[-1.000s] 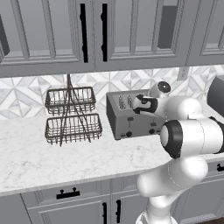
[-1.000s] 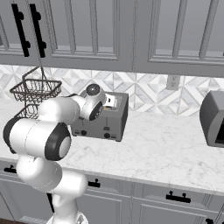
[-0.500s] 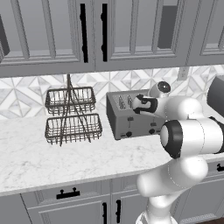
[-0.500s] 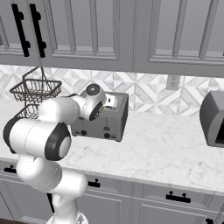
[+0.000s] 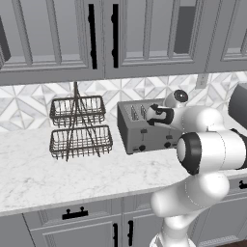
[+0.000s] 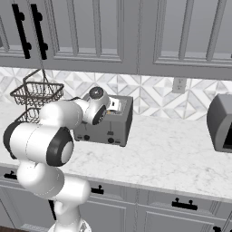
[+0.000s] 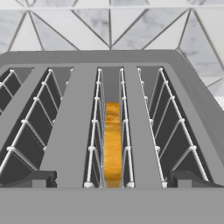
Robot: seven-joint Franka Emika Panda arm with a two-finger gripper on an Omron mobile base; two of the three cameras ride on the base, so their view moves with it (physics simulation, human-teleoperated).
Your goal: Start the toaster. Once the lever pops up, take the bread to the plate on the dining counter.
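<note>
The grey metal toaster point(image 5: 137, 131) point(image 6: 108, 129) stands on the marble wall counter against the tiled backsplash. My gripper point(image 5: 151, 114) point(image 6: 114, 105) hovers open just above its top, over the slot with the bread. In the hand view the toaster's top point(image 7: 70, 131) has several wire-lined slots, and the golden bread point(image 7: 112, 144) stands on edge down inside one of the middle slots. My gripper point(image 7: 113, 179) straddles that slot, with one dark fingertip on each side and nothing held between them. The plate and the dining counter are out of view.
A two-tier wire basket rack point(image 5: 79, 128) point(image 6: 36, 93) stands left of the toaster. A dark rounded appliance point(image 6: 221, 122) point(image 5: 239, 103) sits far right on the counter point(image 5: 72, 173). Grey wall cabinets point(image 5: 96, 34) hang close overhead.
</note>
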